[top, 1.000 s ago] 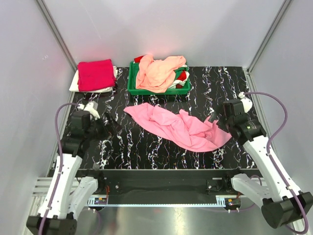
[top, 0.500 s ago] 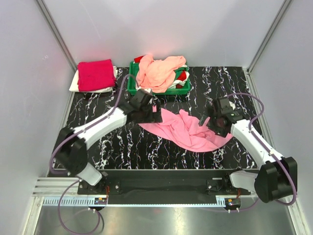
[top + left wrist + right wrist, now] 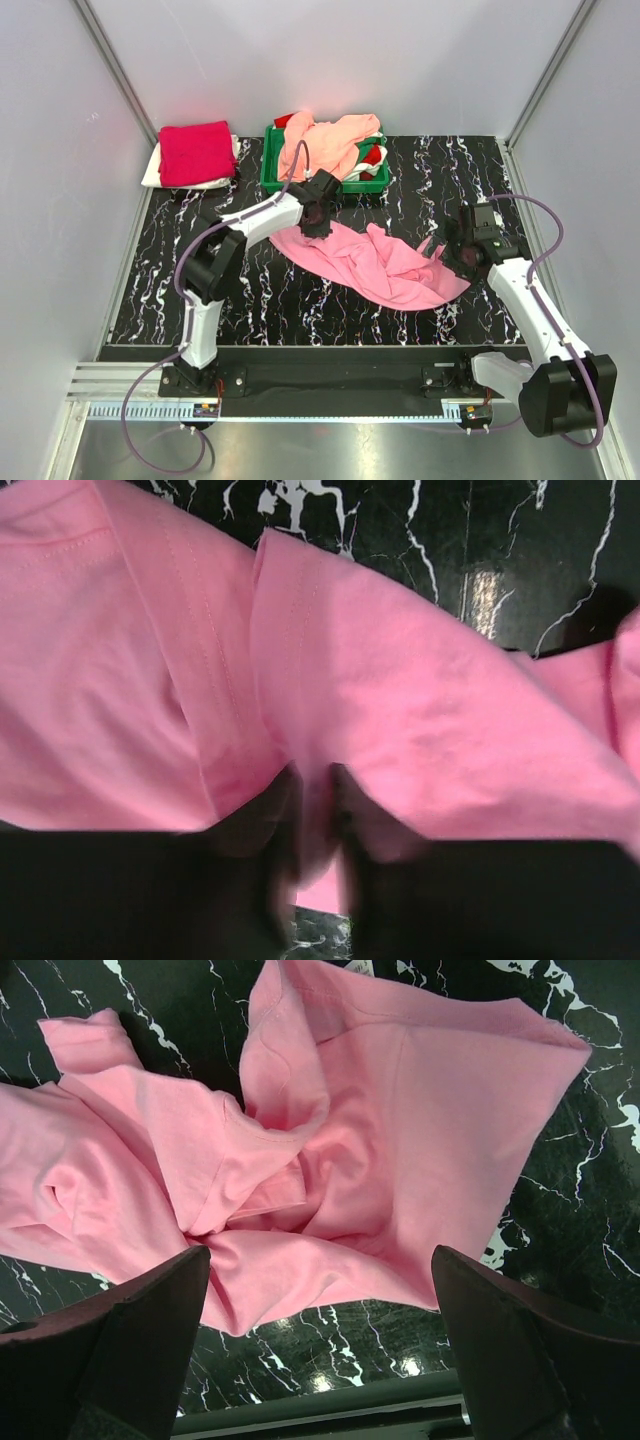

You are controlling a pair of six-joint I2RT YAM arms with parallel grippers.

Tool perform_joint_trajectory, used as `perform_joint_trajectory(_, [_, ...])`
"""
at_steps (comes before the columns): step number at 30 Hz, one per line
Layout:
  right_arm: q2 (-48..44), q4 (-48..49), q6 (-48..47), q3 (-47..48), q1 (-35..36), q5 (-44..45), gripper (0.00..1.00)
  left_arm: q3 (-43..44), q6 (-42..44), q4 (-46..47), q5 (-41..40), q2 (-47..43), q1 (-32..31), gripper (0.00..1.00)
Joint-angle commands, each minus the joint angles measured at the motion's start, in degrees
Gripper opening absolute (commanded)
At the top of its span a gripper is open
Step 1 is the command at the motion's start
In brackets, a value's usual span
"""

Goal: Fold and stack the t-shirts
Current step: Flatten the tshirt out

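Grey-walled booth, black marbled desk. Between both tools lies the crumpled bubblegum-pink cotton t-shirt; left tool is narrow, nipping a fold directly under it; right tool is wide, holding nothing, above the opposite end. Likely intent: stretch it flat for folding. The folded crimson t-shirt sits well behind left tool.

A pink t-shirt is lying crumpled and stretched out across the middle of the table. A peach-salmon t-shirt is heaping over the tray at the far edge. A crimson t-shirt is sitting folded on a white t-shirt at far left.
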Motion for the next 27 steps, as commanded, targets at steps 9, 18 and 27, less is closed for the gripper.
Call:
perform_joint_trajectory(9, [0.54,1.36,0.34,0.1,-1.64,-2.2,1.0,-2.52,3.37,-10.19,-4.35,-28.23,0.08,0.0])
perform_joint_trajectory(18, [-1.3,3.29,3.69,-4.55,-1.73,-4.32,1.0,-36.87,-7.86,-20.13,-3.92,-62.77,-0.01,0.88])
perform_joint_trajectory(27, [-0.78,5.05,4.48,-7.02,-1.73,-4.49,1.0,-45.98,-14.48,-15.22,-2.42,-73.73,-0.01,0.98])
